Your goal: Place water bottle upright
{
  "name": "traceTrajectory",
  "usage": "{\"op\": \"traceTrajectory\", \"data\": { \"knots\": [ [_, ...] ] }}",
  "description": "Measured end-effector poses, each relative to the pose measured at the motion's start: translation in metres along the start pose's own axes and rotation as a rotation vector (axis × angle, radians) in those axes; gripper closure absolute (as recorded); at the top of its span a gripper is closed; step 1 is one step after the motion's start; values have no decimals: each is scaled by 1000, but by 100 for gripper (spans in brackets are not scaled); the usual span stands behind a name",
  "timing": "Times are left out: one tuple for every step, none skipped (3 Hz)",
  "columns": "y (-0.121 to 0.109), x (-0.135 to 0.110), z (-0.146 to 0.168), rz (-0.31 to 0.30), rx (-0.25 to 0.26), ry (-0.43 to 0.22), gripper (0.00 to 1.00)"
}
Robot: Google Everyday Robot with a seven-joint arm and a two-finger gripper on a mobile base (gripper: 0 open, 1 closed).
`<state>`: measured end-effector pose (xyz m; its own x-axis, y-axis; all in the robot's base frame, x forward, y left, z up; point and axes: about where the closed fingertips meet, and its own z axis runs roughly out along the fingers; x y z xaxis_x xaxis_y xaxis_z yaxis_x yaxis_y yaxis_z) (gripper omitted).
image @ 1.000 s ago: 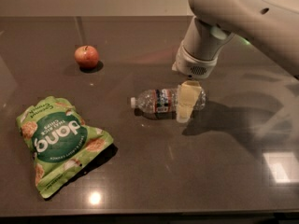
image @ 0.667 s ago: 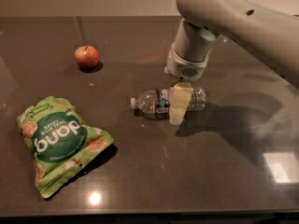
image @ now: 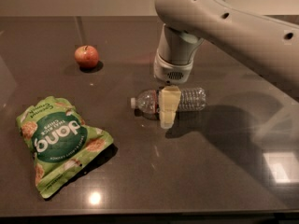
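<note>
The water bottle lies on its side on the dark table, white cap pointing left, its label band mostly hidden by the gripper. It is clear and ribbed. My gripper hangs straight down from the big white arm and sits over the bottle's upper body, near the neck. Its cream-coloured front part covers the bottle there and reaches down to the table in front of it.
A red apple sits at the back left. A green bag of rice chips lies flat at the front left. The arm's shadow falls on the table to the right of the bottle.
The arm and gripper have moved left along the bottle, from near its base end toward its neck. The bottle, apple and bag have not moved.
</note>
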<state>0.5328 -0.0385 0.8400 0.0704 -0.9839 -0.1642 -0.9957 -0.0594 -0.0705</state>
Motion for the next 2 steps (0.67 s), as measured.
{"op": "traceTrajectory", "data": {
  "knots": [
    [2, -4, 1, -8, -9, 12, 18],
    [3, -7, -2, -14, -15, 12, 41]
  ]
}}
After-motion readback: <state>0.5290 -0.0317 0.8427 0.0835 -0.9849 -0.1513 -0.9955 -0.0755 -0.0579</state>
